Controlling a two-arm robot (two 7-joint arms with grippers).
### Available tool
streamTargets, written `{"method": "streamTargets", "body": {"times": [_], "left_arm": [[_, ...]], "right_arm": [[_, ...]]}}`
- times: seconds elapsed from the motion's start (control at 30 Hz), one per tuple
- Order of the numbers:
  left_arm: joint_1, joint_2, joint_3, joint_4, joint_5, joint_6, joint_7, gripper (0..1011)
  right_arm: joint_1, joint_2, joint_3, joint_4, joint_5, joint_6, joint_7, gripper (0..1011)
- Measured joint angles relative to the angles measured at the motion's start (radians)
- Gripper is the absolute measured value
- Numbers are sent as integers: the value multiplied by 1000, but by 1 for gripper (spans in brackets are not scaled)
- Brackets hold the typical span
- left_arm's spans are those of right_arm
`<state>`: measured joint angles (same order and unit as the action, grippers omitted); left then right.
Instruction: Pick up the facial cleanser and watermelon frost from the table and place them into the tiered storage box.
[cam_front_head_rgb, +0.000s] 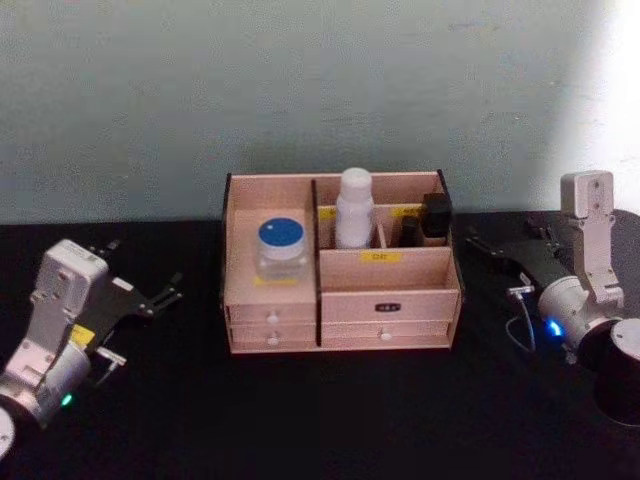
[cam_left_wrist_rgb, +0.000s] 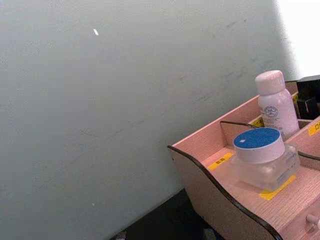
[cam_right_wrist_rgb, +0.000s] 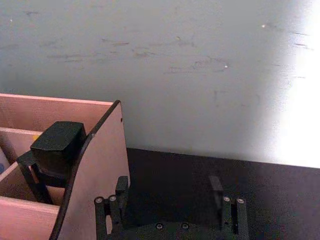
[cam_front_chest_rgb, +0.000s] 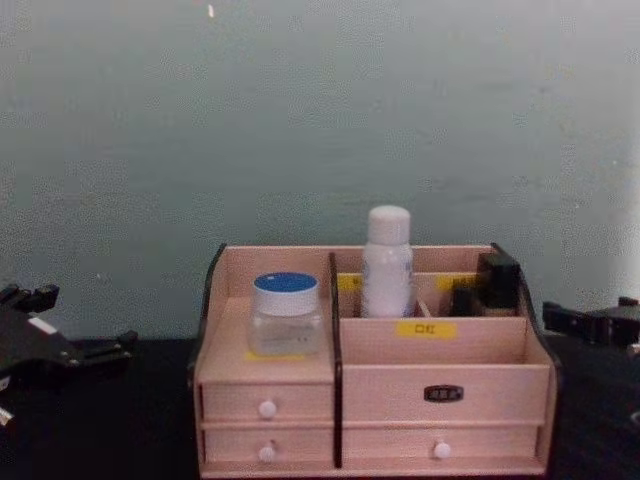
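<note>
Judging from the layout, both placements are done and only retreat remains. The watermelon frost (cam_front_head_rgb: 281, 247) is seen standing upright in the left compartment of the tiered storage box (cam_front_head_rgb: 390, 296), on a yellow label. The facial cleanser (cam_front_head_rgb: 354, 208) is seen upright in a rear compartment just right of the centre divider, beside a small black item (cam_front_head_rgb: 436, 214) further right.

Left gripper (cam_front_head_rgb: 166, 294) is held low over the dark surface (cam_front_head_rgb: 320, 410), well left of the box, jaws released and grasping nothing. Right gripper (cam_front_head_rgb: 480, 246) is held just right of the box's side panel, jaws spread and unloaded; in the right wrist view its fingers (cam_right_wrist_rgb: 121, 192) are noted close to that dark-edged panel.

For a clean finish, the right arm should be drawn outward and away from the panel before any lift or turn, so the box is not nudged. The left arm can be withdrawn freely. Neither container should be touched again.
</note>
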<state>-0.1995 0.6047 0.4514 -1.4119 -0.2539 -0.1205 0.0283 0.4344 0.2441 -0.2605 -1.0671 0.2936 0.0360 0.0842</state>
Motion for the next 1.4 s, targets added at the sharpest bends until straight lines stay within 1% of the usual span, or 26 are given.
{"method": "streamTargets", "body": {"times": [0.1, 1.4], "left_arm": [[0, 0, 0, 0, 0, 0, 0, 1001], [0, 0, 0, 0, 0, 0, 0, 1001]], "right_arm": [[1, -2, 1, 2, -5, 3, 5, 1002], [1, 1, 0, -1, 0, 2, 2, 1002]]}}
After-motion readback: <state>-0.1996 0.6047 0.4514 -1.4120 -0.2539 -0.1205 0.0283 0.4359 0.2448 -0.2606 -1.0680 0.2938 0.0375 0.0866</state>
